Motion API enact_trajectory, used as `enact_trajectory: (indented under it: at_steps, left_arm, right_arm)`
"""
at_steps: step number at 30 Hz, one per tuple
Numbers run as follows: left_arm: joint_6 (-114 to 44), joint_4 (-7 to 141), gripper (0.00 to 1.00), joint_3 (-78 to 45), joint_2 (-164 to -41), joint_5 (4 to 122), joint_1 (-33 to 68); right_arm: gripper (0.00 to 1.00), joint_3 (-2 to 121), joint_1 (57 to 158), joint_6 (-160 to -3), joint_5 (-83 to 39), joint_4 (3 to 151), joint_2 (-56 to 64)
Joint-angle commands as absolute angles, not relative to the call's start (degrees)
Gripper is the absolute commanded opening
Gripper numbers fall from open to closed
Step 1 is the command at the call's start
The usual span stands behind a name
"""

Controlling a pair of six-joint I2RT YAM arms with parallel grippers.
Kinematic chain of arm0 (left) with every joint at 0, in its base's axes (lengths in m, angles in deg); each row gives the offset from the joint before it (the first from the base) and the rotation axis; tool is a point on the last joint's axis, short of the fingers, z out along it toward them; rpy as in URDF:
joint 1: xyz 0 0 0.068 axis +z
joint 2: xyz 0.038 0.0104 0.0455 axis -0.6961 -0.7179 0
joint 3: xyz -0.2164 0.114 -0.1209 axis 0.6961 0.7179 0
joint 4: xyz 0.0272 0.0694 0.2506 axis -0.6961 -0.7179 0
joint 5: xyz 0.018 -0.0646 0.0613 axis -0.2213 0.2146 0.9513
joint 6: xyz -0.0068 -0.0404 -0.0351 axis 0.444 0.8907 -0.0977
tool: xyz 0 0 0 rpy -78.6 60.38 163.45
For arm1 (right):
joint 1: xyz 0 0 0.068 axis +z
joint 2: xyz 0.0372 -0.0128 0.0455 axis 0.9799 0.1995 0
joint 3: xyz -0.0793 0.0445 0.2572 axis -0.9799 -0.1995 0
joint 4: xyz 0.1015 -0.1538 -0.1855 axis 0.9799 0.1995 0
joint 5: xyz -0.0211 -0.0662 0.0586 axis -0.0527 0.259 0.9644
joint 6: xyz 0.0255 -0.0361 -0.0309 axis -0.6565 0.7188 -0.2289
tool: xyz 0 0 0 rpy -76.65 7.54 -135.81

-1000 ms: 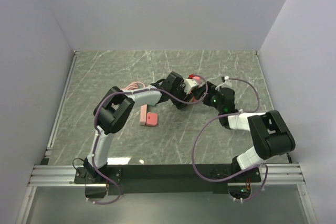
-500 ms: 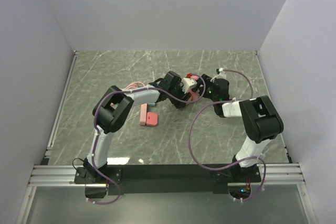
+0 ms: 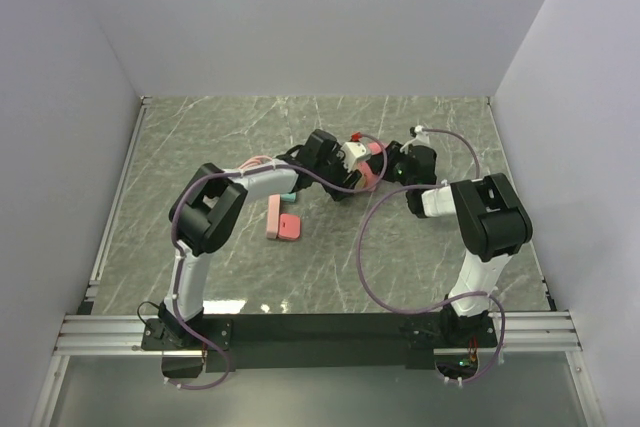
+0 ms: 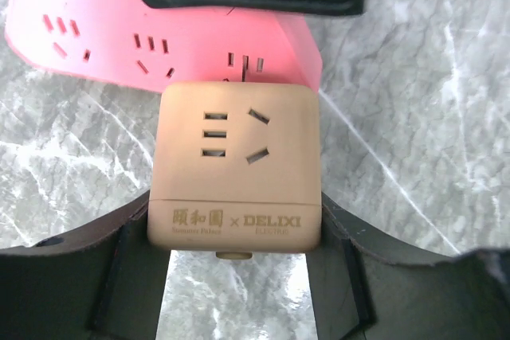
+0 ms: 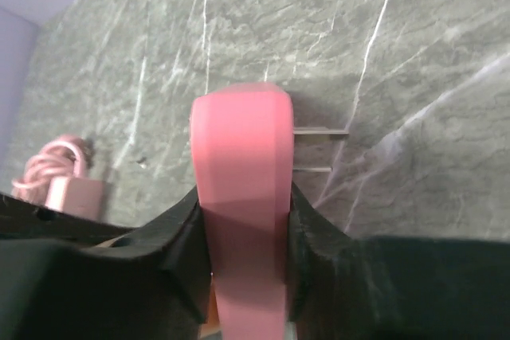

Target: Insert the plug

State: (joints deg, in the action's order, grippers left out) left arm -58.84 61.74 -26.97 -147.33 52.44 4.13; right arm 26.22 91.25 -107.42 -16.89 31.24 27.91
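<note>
1. Now you have the beige plug cube (image 4: 235, 165) up against the slotted face of the pink socket block (image 4: 103, 5). Both are held off the surface (image 3: 200, 137), in its far half and a little right of the middle. Whether the pins are in at all, these views do not show.
2. Your left gripper (image 4: 235, 232) grasps the cube by its two sides. Your right gripper (image 5: 241, 212) is clenched on the block, which sits edge-on between its fingers.
3. By my reading, you are at the start of the insertion itself: the block is braced and the plug sits just below a set of slots.
4. Your next move calls for a straight push of the cube into the block. Hold firm on the right side so the block does not swing away.
5. Compared with a second ago, your right arm has folded in toward the far edge and its jaws have closed onto the block. Your left arm has shifted slightly toward the left edge.
</note>
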Motion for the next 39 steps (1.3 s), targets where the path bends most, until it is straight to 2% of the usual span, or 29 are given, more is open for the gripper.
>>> enact_trajectory:
  at_steps: [1,3,7,15,24,39]
  left_arm:
    - [-56.86,68.87,0.00,-24.29,-144.86,52.11,3.78]
    - [-56.41,71.59,0.00,-22.35,-143.81,50.80,3.95]
    - [-57.37,65.66,0.00,-26.62,-145.90,47.80,4.13]
    - [-57.64,62.37,0.01,-28.84,-146.97,49.21,3.95]
    - [-54.83,58.60,0.01,-33.84,-150.21,53.78,2.37]
    - [-53.42,52.01,0.00,-42.37,-153.82,57.38,-0.27]
  right_arm:
    - [0.15,26.57,92.12,-111.10,-13.65,30.73,27.16]
    - [0.06,25.78,92.12,-111.19,-13.12,30.73,26.90]
    - [0.01,24.37,92.21,-111.19,-11.28,28.80,27.16]
    - [0.00,22.44,93.61,-109.08,-10.40,28.18,23.74]
    - [0.00,20.94,95.81,-113.73,-5.65,28.36,22.67]
    - [0.00,13.65,99.41,-118.83,-3.72,15.18,20.30]
